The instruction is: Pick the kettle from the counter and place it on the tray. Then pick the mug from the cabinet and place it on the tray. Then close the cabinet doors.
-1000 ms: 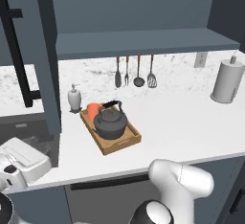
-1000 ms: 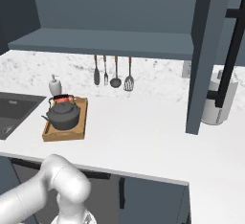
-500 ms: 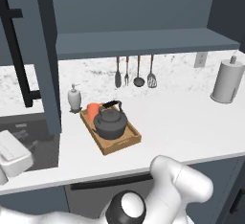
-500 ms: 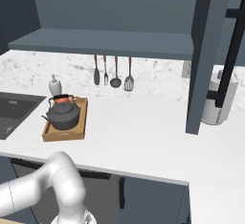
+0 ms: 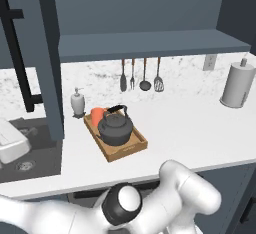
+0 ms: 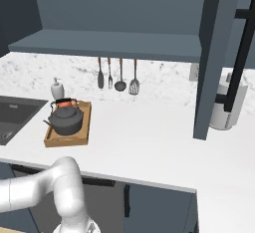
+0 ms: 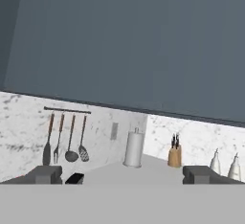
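Left base view: one kettle (image 5: pixel 115 129), one mug (image 5: pixel 96 115) on tray (image 5: pixel 126 152); pincer (image 7: pixel 122 174) wide, empty.

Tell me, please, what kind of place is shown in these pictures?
A kitchen, rendered rather than real. A plain white counter carries a wooden tray with a kettle on it, cooking utensils hang on the wall, and a sink is set into the counter.

Left of centre in the frame, the dark kettle (image 5: pixel 115 129) and orange mug (image 5: pixel 96 114) sit upright in the wooden tray (image 5: pixel 126 151) on the plain counter (image 5: pixel 190 133), cabinet doors (image 5: pixel 46 53) open.
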